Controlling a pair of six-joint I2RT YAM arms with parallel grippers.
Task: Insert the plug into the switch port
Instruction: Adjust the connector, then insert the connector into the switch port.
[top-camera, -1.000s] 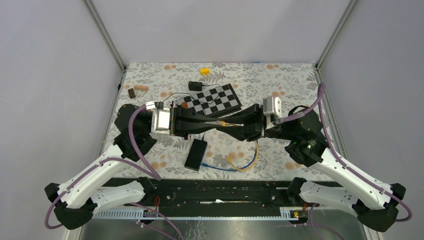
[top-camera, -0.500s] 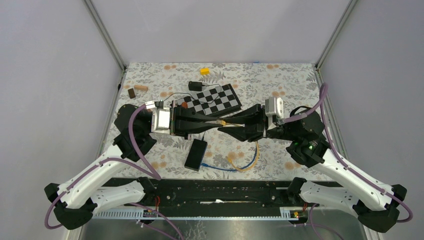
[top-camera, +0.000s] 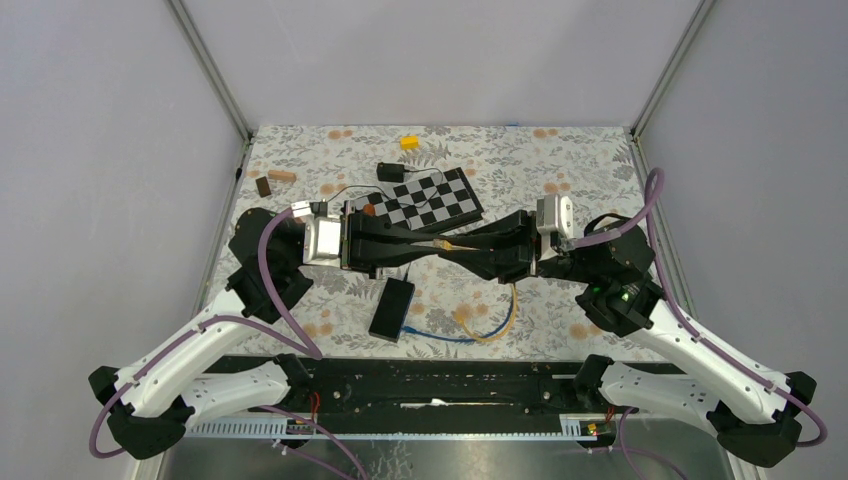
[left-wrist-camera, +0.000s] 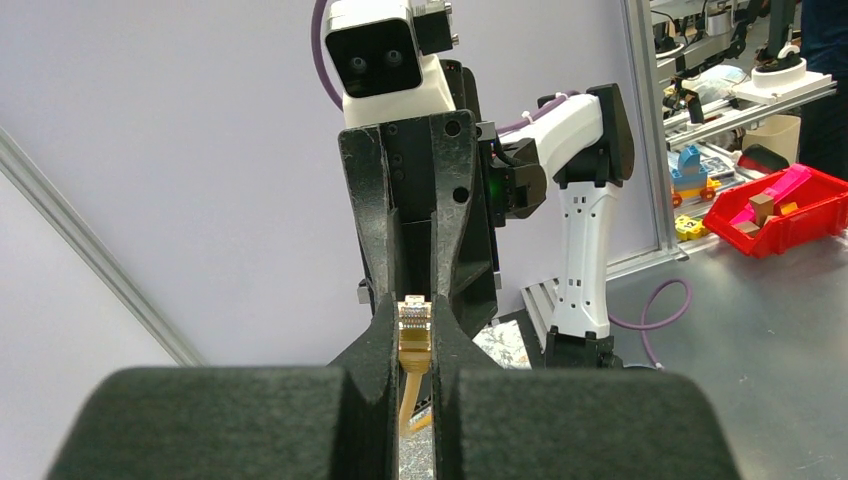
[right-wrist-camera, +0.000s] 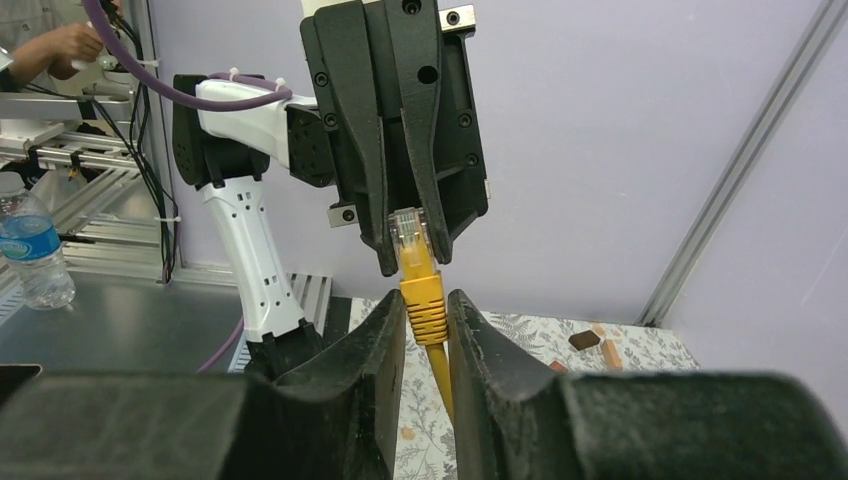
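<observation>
Overhead, at dead centre of the frame: left gripper (top-camera: 432, 243) and right gripper (top-camera: 452, 246) meeting fingertip to fingertip above a floral table (top-camera: 580, 160). Between them, a plug (top-camera: 441, 244), pointing toward the top of both wrist views. Clear plastic tip at the top, yellow rubber boot beneath, yellow cable (right-wrist-camera: 440, 372) trailing down out of the bottom of each wrist view. Both pairs of fingers close about the plug's sides. Hard to tell which pair actually bears the grip. Below and left of centre, flat on the table: black switch (top-camera: 391, 308), blue cable (top-camera: 440, 338) running from its near end, well apart from the plug.
</observation>
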